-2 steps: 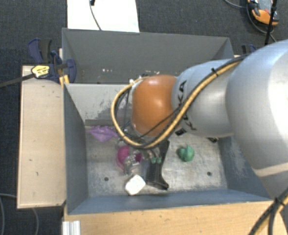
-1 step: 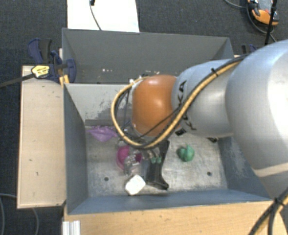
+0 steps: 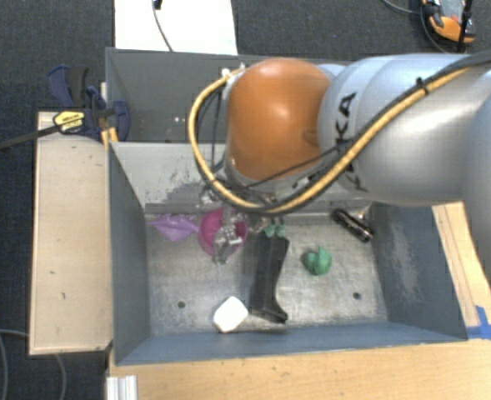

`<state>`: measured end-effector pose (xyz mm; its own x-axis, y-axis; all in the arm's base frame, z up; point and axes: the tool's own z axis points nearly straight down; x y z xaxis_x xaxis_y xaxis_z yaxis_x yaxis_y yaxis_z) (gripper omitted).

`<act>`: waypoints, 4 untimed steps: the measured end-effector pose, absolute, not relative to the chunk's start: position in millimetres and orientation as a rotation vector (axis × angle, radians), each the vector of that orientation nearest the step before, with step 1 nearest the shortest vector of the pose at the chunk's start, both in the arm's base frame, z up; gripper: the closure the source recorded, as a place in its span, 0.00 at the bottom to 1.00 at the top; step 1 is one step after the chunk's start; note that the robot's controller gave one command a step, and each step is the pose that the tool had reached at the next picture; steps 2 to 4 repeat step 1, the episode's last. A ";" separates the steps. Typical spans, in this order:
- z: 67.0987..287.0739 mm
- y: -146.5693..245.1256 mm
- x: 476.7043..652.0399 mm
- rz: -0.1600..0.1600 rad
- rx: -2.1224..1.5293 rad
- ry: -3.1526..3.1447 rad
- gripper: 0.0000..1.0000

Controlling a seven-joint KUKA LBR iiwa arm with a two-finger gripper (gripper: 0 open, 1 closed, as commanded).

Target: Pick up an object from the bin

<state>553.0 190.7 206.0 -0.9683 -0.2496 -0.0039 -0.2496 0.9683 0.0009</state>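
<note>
Poised with claw (image 3: 222,247) low beside magenta lump (image 3: 207,230), ten o'clock of black bar (image 3: 268,278), cannot tell whether apart or clamped, with lifting yet to do

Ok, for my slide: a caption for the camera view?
Tool low beside a pink thing in the bin; black bar, green lump, white block nearby.

The arm (image 3: 428,132) is a thick, rounded silver-grey tube with black KUKA lettering (image 3: 345,127). A glossy orange domed cover (image 3: 274,119) caps its wrist. Yellow and black cables (image 3: 220,186) loop round it. The gripper (image 3: 222,247) is grey metal.
</note>
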 end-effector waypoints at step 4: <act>205.5 190.5 552.8 0.002 -0.394 3.114 1.00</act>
